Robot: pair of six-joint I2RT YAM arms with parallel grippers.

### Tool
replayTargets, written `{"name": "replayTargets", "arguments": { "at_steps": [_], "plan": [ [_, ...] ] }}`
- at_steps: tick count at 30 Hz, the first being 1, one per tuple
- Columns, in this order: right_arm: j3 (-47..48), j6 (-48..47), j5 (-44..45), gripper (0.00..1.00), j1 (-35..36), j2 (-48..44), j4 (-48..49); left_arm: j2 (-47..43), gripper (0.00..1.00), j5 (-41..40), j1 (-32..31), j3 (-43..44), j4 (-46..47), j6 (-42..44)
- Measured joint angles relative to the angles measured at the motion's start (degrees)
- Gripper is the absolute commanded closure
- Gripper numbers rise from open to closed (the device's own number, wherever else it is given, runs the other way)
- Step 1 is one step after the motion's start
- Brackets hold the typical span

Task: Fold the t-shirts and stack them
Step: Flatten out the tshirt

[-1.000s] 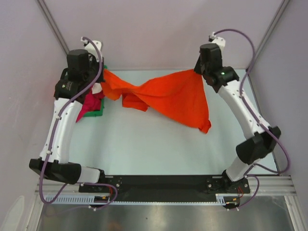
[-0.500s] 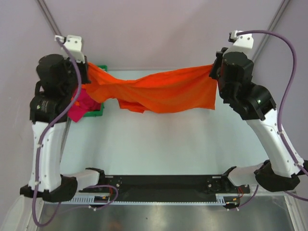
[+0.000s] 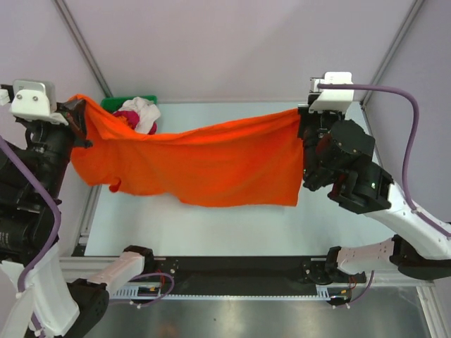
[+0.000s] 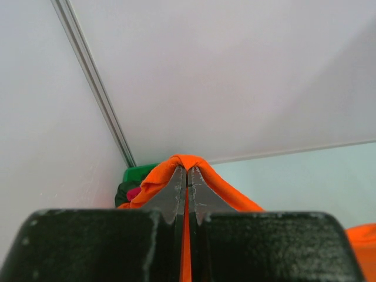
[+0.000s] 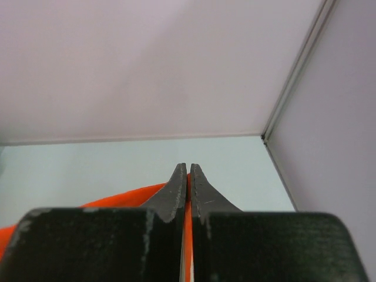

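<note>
The bright orange t-shirt [image 3: 204, 165] hangs stretched in the air between my two grippers, well above the table. My left gripper [image 3: 79, 113] is shut on its left top corner; in the left wrist view the cloth [image 4: 187, 163] wraps over the closed fingertips of that gripper [image 4: 187, 171]. My right gripper [image 3: 303, 116] is shut on the right top corner; in the right wrist view the orange cloth [image 5: 117, 197] shows between and left of the closed tips of that gripper [image 5: 187, 170]. Magenta and white shirts [image 3: 137, 116] lie heaped in the green bin.
The green plastic bin [image 3: 127, 103] stands at the table's back left corner, also in the left wrist view [image 4: 138, 174]. Grey walls with metal corner posts enclose the table [image 3: 232, 225] on three sides. Both arms are raised high near the side walls.
Both grippers rose and moved towards the camera, pulling apart. The orange shirt went from a bunched, sagging band to a wide spread sheet hanging between them.
</note>
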Motion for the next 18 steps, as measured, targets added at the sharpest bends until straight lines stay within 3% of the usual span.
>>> {"name": "replayTargets", "arguments": {
  "at_steps": [5,8,13,18],
  "plan": [
    [-0.5,-8.2,2.1,1.0,-1.7,2.0,9.8,1.0,1.0,-0.2,0.0,0.2,-1.4,-0.2],
    [6.4,2.0,-5.3,1.0,-12.5,6.3,-0.5,3.5,1.0,0.1,0.0,-0.9,-0.9,-0.7],
    [6.8,14.4,-18.3,1.0,-31.8,10.2,-8.1,12.1,1.0,0.5,-0.1,-4.4,2.3,-1.0],
    [7.1,21.2,-27.5,1.0,-41.4,18.3,-9.6,27.4,1.0,0.0,-0.4,1.2,4.4,-0.9]
  ]
}}
